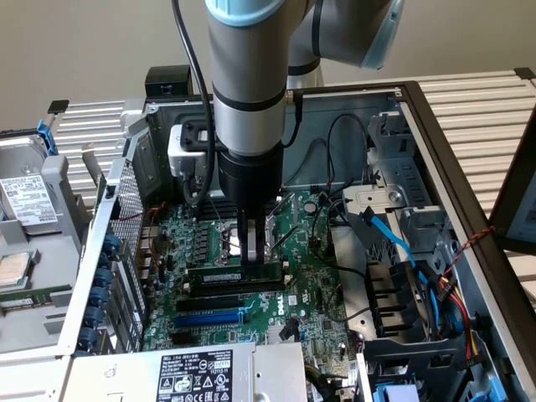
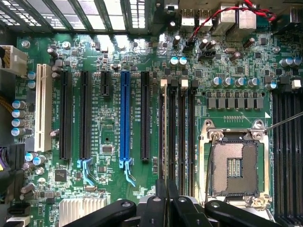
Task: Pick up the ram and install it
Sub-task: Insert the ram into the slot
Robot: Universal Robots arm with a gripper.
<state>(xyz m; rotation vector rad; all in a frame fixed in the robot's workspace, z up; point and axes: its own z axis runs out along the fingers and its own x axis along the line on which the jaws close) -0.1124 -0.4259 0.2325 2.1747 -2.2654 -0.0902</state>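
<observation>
The ram (image 1: 219, 274) seems clamped edge-up in the pincer (image 1: 254, 260) of the downward-pointing arm (image 1: 247, 75).

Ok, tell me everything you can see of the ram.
The ram is a long, thin, dark stick standing on edge in a memory slot of the green motherboard, next to a black expansion slot. The hand grips it off-centre from above, fingers shut on it. Whether it is fully seated cannot be told.
</observation>
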